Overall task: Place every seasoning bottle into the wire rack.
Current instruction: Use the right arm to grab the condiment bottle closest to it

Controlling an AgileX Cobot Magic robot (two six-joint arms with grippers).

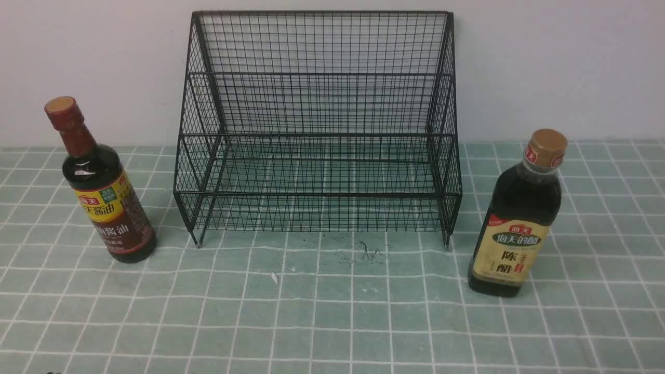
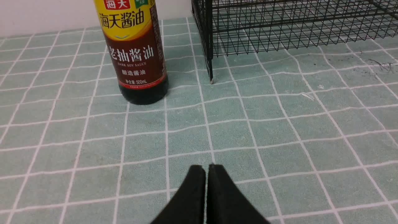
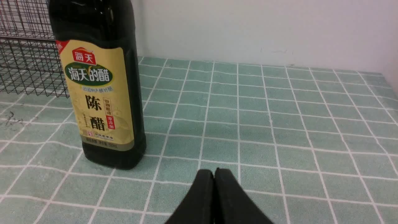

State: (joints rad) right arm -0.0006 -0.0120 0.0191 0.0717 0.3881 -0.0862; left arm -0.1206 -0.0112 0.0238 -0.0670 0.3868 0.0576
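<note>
The black wire rack (image 1: 317, 124) stands at the back middle against the wall, with nothing in it. To its left stands the slim seasoning bottle (image 1: 101, 187) with a red-brown cap and yellow-brown label, upright on the cloth. To the rack's right stands the wider seasoning bottle (image 1: 517, 218) with a gold cap and beige label, also upright. My left gripper (image 2: 207, 166) is shut and holds nothing, a few tiles short of the slim bottle (image 2: 135, 53). My right gripper (image 3: 214, 170) is shut and holds nothing, a few tiles short of the wide bottle (image 3: 101, 84). Neither arm shows in the front view.
A green cloth with a white grid (image 1: 332, 311) covers the table. A white wall (image 1: 545, 67) rises right behind the rack. Small dark specks (image 1: 366, 252) and a white scrap (image 1: 274, 277) lie in front of the rack. A rack foot (image 2: 211, 80) stands near the slim bottle.
</note>
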